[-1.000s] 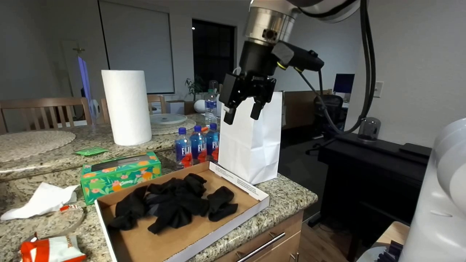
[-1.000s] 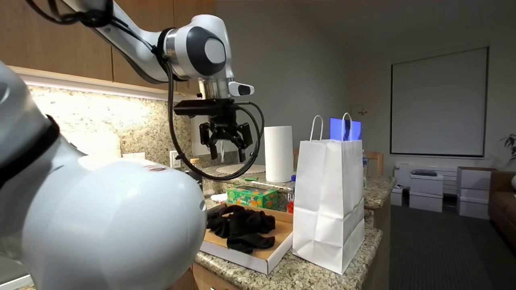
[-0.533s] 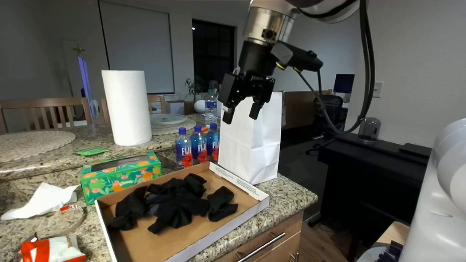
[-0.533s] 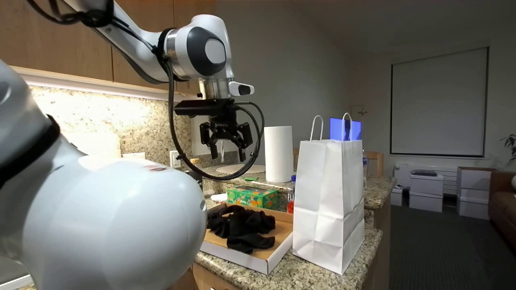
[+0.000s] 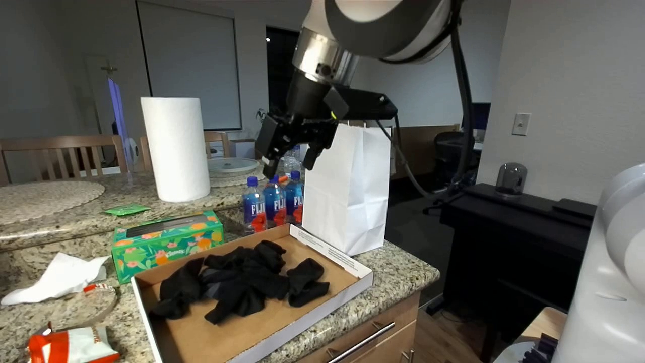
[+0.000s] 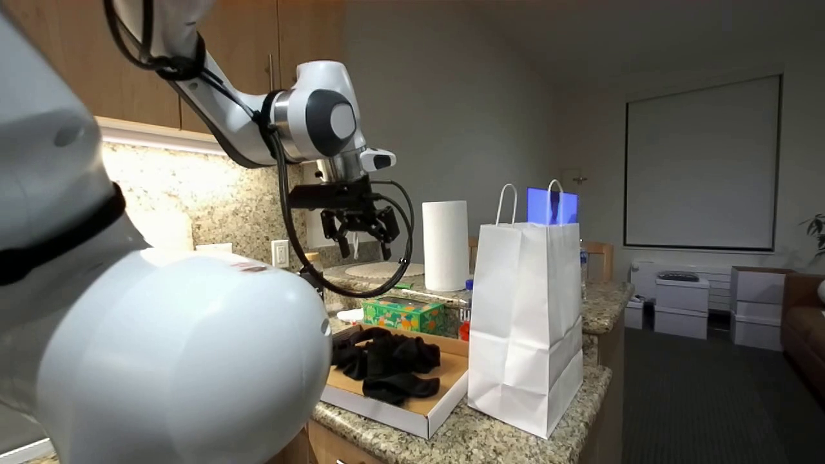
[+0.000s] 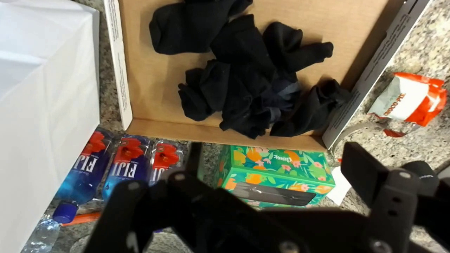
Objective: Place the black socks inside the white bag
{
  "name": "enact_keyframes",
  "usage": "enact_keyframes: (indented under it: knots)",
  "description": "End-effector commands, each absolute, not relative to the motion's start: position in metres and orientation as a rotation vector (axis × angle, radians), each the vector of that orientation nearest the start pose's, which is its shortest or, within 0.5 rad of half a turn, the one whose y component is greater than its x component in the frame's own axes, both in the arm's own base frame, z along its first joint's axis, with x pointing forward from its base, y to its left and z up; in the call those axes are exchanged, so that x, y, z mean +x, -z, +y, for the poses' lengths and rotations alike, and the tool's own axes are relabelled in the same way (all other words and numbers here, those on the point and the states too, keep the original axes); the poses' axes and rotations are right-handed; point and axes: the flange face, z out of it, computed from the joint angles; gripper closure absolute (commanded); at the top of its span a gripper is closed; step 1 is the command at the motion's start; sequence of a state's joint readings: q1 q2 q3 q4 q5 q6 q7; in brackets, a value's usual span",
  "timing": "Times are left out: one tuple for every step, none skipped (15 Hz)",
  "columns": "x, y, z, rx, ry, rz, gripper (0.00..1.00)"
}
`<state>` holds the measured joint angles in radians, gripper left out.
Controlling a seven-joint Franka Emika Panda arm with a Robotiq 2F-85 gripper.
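I counted one white bag (image 6: 515, 328), standing upright on the speckled counter (image 5: 403, 267), with two looped handles (image 6: 508, 201) above its top. Just beside it lay one shallow cardboard tray (image 5: 216, 343); from the wrist view a strip of stone ran between the two. Three FIJI bottles (image 5: 274, 201) with blue caps stood in a row behind the tray, near the bag, and a fourth, clear bottle (image 5: 292, 164) stood farther back. There was one tissue box (image 5: 169, 244), one paper towel roll (image 5: 176, 151) and one red-and-white Choco-Pie packet (image 7: 409, 102).

All the black socks (image 5: 242, 282) I could see lay in the tray, heaped and tangled, one of them folded over at the end nearest the bag. They overlapped too much for a sure count.

The end effector (image 6: 365, 249) hung well above the socks, its fingers spread wide and holding nothing.

I couldn't see down into the bag, so I couldn't tell what was in it. In an exterior view the arm (image 6: 187, 354) covered one end of the tray. The clear bottle was partly behind the end effector, and from the wrist the tray ran off the top edge.
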<state>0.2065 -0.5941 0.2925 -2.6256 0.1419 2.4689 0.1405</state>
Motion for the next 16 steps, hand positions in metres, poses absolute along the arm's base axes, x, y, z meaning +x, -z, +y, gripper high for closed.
enact_keyframes:
  knots:
    - [0.365,-0.436,0.215,-3.018,0.580,-0.385,0.00]
    - [0.367,-0.424,0.218,-3.034,0.544,-0.386,0.00]
    - [0.368,-0.407,0.219,-3.058,0.456,-0.397,0.00]
    - [0.359,-0.429,0.214,-3.032,0.520,-0.407,0.00]
    - [0.362,-0.417,0.215,-3.043,0.478,-0.412,0.00]
    - [0.364,-0.409,0.216,-3.050,0.448,-0.415,0.00]
    - [0.365,-0.405,0.216,-3.052,0.432,-0.416,0.00]
    - [0.366,-0.404,0.217,-3.052,0.428,-0.417,0.00]
    - [0.367,-0.405,0.217,-3.051,0.429,-0.417,0.00]
    - [0.367,-0.406,0.218,-3.050,0.432,-0.417,0.00]
    - [0.374,-0.403,0.220,-3.057,0.441,-0.409,0.00]
    - [0.381,-0.396,0.223,-3.051,0.415,-0.423,0.00]
    - [0.386,-0.386,0.228,-3.039,0.374,-0.427,0.00]
    - [0.387,-0.381,0.235,-3.029,0.370,-0.437,0.00]
    - [0.389,-0.376,0.240,-3.030,0.378,-0.444,0.00]
    - [0.395,-0.369,0.244,-3.027,0.369,-0.451,0.00]
